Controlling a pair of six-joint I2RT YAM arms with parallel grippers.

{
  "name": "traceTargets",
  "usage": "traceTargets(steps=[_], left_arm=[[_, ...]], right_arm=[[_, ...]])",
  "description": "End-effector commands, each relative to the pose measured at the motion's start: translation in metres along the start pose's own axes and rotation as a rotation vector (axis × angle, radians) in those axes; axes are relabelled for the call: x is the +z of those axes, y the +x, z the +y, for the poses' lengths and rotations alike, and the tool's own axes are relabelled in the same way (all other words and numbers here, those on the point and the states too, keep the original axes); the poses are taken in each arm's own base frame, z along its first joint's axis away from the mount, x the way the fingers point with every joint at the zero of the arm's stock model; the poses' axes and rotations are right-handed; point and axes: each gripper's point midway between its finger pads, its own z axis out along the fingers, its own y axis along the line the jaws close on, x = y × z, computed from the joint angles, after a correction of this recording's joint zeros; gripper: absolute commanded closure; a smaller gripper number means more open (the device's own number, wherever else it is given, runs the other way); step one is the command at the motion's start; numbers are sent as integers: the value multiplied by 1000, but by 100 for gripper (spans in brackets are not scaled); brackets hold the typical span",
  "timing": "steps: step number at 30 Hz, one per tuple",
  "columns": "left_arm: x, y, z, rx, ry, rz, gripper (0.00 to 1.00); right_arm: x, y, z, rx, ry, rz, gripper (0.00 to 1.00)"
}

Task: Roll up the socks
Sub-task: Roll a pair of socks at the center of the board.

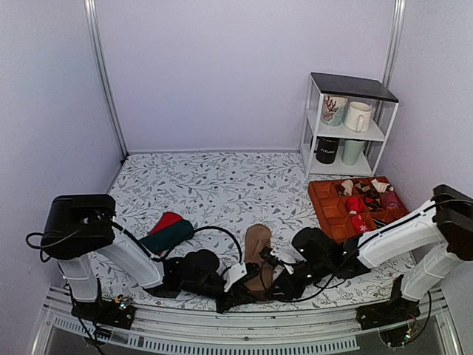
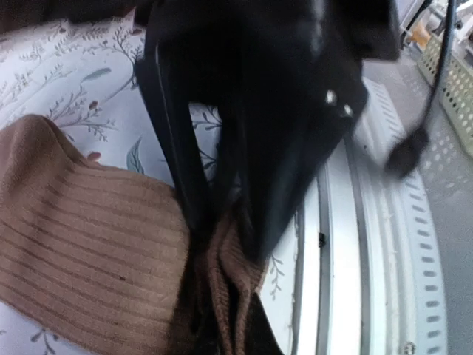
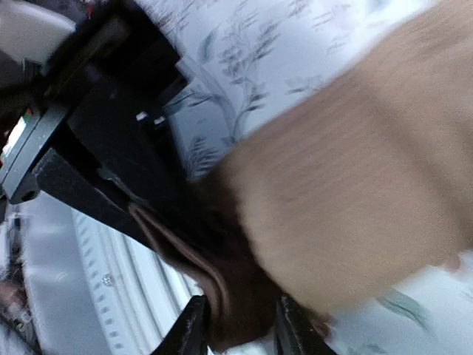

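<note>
The tan-brown socks (image 1: pixel 257 251) lie as one long flat strip on the leaf-print cloth, toe pointing away from the arms. My left gripper (image 1: pixel 238 285) and right gripper (image 1: pixel 278 283) meet at the strip's near end. In the left wrist view the ribbed socks (image 2: pixel 81 251) spread to the left, and their bunched near edge runs down between my left gripper's (image 2: pixel 233 333) jaws, which are shut on it. The black body above is the other gripper. In the right wrist view my right gripper (image 3: pixel 240 333) is open around the dark folded cuff of the socks (image 3: pixel 355 192).
Red and dark green socks (image 1: pixel 168 231) lie left of the strip. An orange tray (image 1: pixel 325 203) with several small rolled socks stands at the right. A white shelf (image 1: pixel 314 111) with mugs stands behind it. The table's metal front rail (image 2: pixel 384 244) runs just beside both grippers.
</note>
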Motion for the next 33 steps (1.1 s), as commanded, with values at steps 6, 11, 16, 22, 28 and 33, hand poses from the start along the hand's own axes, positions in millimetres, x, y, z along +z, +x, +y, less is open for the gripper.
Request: traceTargets(steps=[6,11,16,22,28,33], left_arm=[[-14,118,-5,-340,44,375,100],[-15,121,-4,-354,47,385,100],[-13,122,-2,-357,50,392,100],[-15,124,1,-362,41,391,100],[-16,126,2,-364,41,392,100],[-18,128,2,-368,43,392,100]], right_arm=[[-77,-20,23,-661,306,-436,52],[-62,-4,35,-841,317,-403,52],[-36,3,40,-935,338,-318,52],[-30,-6,52,-1016,369,-357,55],[-13,5,55,-1039,318,-294,57],[-4,8,40,-998,368,-256,58]])
